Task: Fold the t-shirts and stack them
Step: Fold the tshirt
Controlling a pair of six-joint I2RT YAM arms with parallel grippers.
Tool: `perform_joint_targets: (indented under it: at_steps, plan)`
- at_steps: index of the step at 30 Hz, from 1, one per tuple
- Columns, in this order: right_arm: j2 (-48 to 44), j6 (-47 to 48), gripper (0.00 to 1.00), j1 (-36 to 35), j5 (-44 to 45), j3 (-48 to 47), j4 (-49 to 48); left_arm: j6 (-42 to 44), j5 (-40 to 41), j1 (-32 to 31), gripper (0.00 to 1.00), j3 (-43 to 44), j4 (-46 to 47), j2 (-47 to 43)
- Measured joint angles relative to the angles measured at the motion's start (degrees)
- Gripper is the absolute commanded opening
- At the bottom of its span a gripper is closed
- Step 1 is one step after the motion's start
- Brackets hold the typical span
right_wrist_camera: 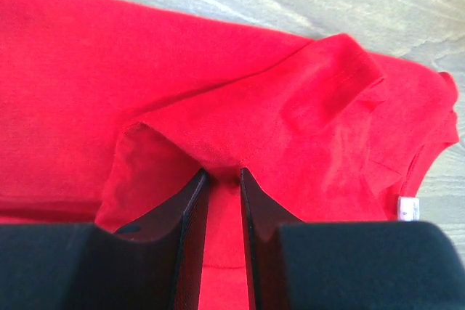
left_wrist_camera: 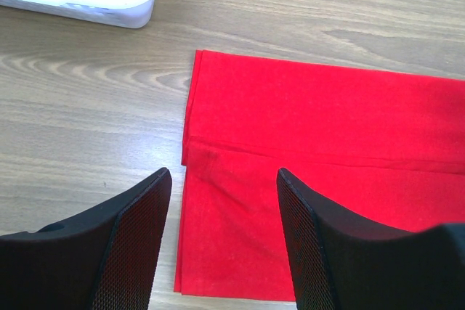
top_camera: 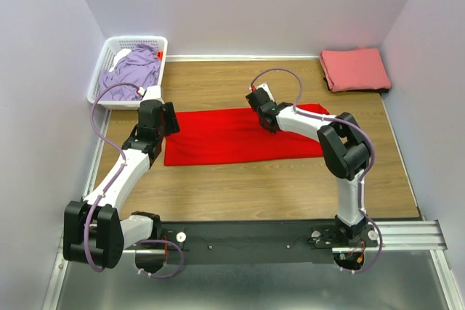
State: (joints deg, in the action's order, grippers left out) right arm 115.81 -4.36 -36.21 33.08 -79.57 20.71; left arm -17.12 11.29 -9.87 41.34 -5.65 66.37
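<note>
Left fingers [left_wrist_camera: 131, 252]: spread wide, gripping nothing. Hover well above the left end of the red t-shirt [left_wrist_camera: 327, 121], one tip above bare bench [left_wrist_camera: 73, 107], the other above red cloth.

Far left corner: white lattice basket [top_camera: 109, 52], with the lavender t-shirt [top_camera: 134, 70] crumpled inside and reaching up to the rim. Stands apart from the red cloth, with a strip of bare wood between.

Middle of the bench: red t-shirt laid out as a long band running left to right. Looks folded lengthwise, with a layer edge running along it in the left wrist view. Left end straight and square, lower edge flat on the wood.

Right of centre, near the middle of the band's width: right fingers [right_wrist_camera: 185, 245] slightly open around a raised ridge of the red cloth. The fabric between the two black tips tents up and creases fan out on both sides. Small white neck tag [right_wrist_camera: 408, 208] visible at the shirt's right end, beside the collar opening.

Far right corner: salmon-pink t-shirt [top_camera: 356, 69], folded into a neat rectangle, flat against the back wall, well apart from the red one.
</note>
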Motion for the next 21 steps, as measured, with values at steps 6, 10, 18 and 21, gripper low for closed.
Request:
perform_joint_targets:
  at_steps: [6,10,18,21]
  plan:
    - [2.1,0.5,0.30,0.0,1.7,0.0,0.0,0.0,0.0,0.0,0.68,0.0,0.0,0.0]
    - [2.3,0.7,0.30,0.0,2.8,0.0,0.0,0.0,0.0,0.0,0.68,0.0,0.0,0.0]
    - [2.3,1.7,0.13,0.0,4.9,0.0,0.0,0.0,0.0,0.0,0.67,0.0,0.0,0.0]
    - [2.3,2.0,0.05,0.0,5.0,-0.1,0.0,0.0,0.0,0.0,0.67,0.0,0.0,0.0]
